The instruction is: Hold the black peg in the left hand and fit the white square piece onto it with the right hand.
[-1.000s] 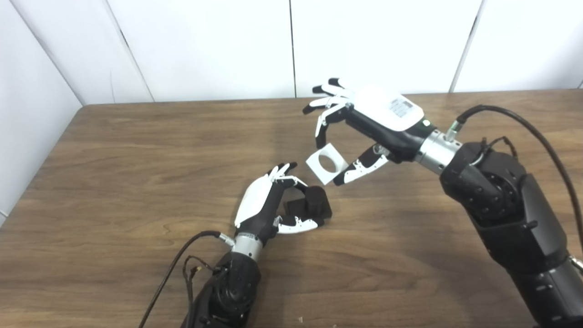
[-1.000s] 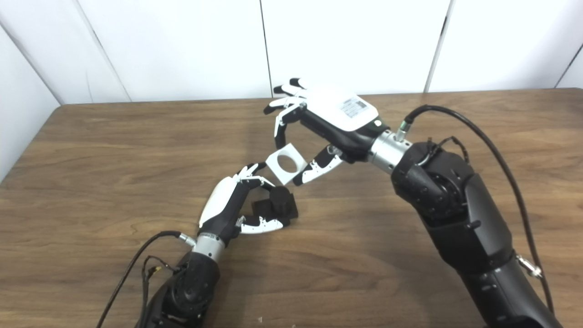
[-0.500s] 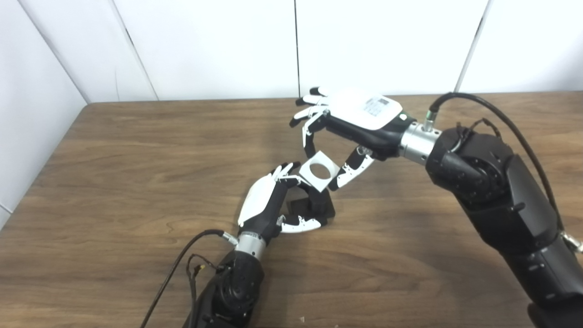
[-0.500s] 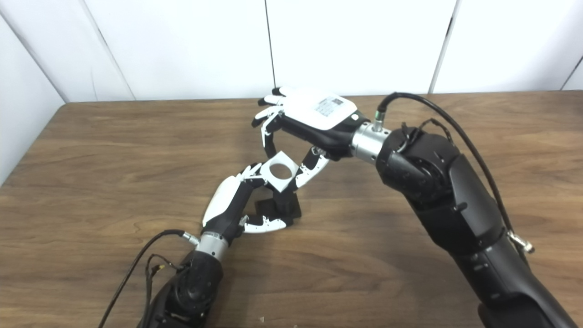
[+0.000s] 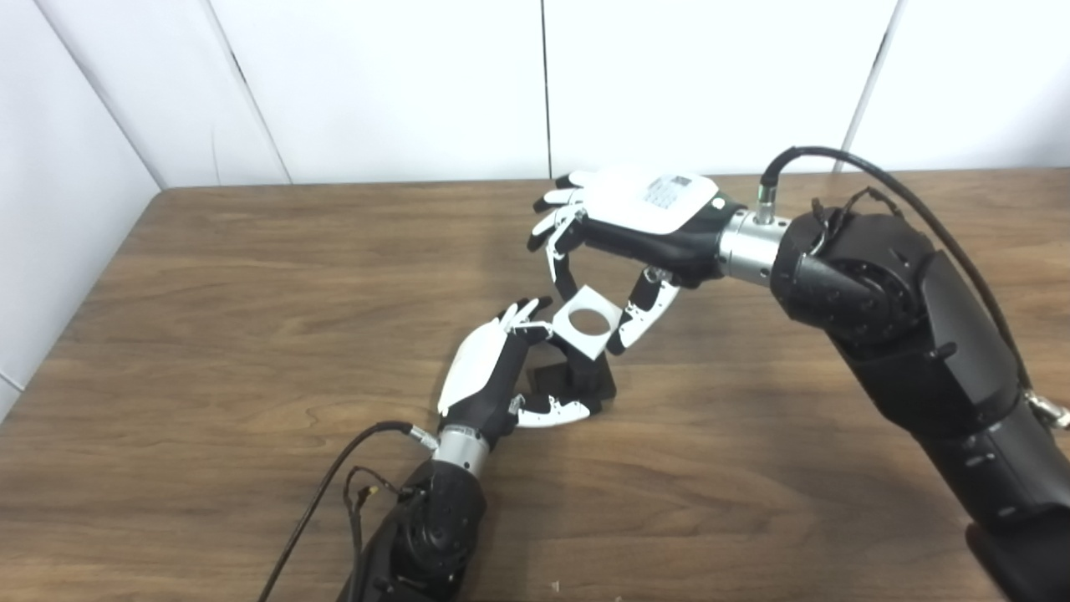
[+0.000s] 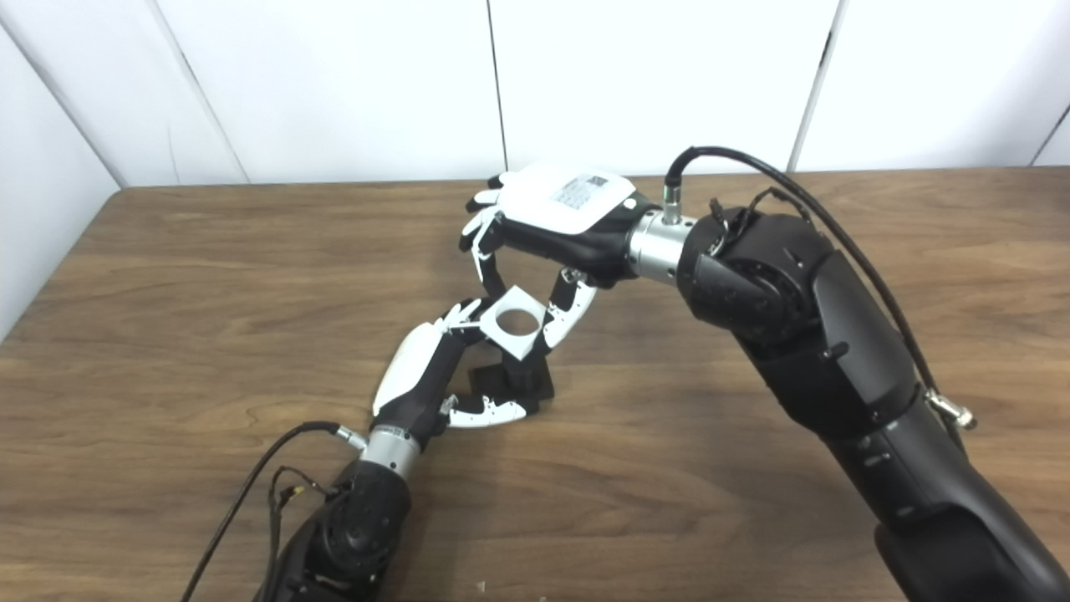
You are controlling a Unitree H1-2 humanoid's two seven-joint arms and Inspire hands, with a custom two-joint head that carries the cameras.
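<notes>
My left hand (image 5: pixel 489 372) rests on the wooden table (image 5: pixel 209 276), its fingers and thumb closed around the black peg (image 5: pixel 585 380), whose base stands on the table. The white square piece (image 5: pixel 588 322), with a round hole through its middle, hangs directly above the peg's top, tilted a little. My right hand (image 5: pixel 623 230) is shut on it from above, pinching it between a finger on its left edge and the thumb on its right edge. The piece hides the peg's top end, so I cannot tell whether they touch.
White wall panels (image 5: pixel 543 84) stand behind the table's far edge. A black cable (image 5: pixel 326 493) trails from the left wrist toward the near edge, and another cable (image 6: pixel 802 201) loops over the right forearm. Bare tabletop lies to the left and right of the hands.
My right hand carried the white piece left and down, from beside the peg to right over its top. The left hand and peg stayed put. The view shifted slightly early on.
</notes>
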